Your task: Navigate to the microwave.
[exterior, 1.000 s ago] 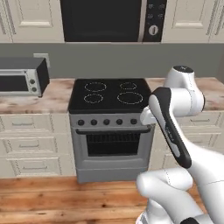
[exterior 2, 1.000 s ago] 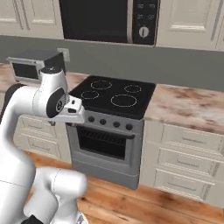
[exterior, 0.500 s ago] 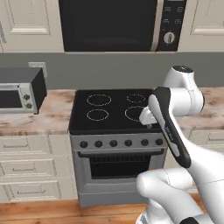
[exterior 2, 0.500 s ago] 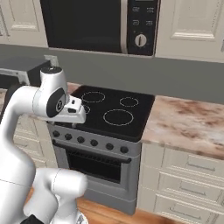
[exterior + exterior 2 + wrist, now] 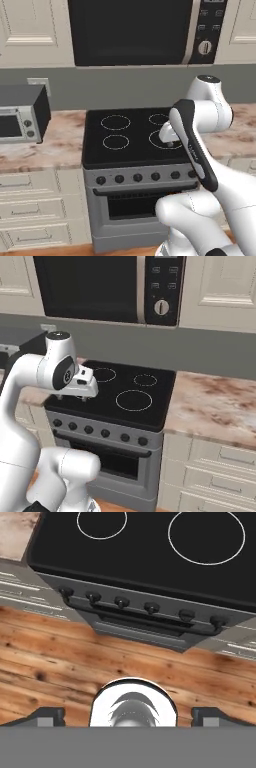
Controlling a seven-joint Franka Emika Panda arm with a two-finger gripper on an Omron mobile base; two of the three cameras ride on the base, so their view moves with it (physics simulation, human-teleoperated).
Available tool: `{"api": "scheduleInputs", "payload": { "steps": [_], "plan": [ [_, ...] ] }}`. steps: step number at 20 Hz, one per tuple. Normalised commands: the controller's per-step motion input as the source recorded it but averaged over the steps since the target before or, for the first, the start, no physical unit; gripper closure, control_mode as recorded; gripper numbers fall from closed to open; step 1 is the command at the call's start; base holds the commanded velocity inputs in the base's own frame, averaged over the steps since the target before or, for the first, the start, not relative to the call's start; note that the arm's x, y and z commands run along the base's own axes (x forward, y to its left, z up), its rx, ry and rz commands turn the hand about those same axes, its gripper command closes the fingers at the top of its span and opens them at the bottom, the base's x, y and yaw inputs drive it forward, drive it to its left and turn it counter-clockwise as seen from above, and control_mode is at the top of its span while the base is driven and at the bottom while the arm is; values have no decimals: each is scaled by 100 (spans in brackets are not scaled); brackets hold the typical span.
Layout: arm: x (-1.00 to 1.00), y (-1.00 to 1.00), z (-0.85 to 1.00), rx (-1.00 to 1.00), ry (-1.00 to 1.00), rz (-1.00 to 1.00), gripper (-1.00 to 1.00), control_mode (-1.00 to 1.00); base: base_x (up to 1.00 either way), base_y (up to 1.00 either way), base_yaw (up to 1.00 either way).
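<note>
The white arm folds at its dark-jointed elbow, upper link rising from the base, forearm doubling back so the wrist sits high and the hand points downward. The gripper (image 5: 70, 398) hangs beneath the wrist block, short dark fingers facing down. In the hand view, both fingertips (image 5: 47, 716) sit wide apart at the lower corners, nothing between them.

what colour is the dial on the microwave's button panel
Silver-white, on the black panel of the microwave; the dial shows best in the right base view.
</note>
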Motion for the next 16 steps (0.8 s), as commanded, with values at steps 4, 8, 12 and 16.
{"api": "scheduleInputs", "payload": {
  "steps": [4,8,12,16],
  "plan": [
    [0,0,0,0,0,0,-100,100,49,38,-18],
    [0,0,0,0,0,0,-100,100,53,36,-19],
    [0,0,0,0,0,0,-100,100,55,27,-16],
    [0,0,0,0,0,0,-100,100,56,18,-14]
  ]
}}
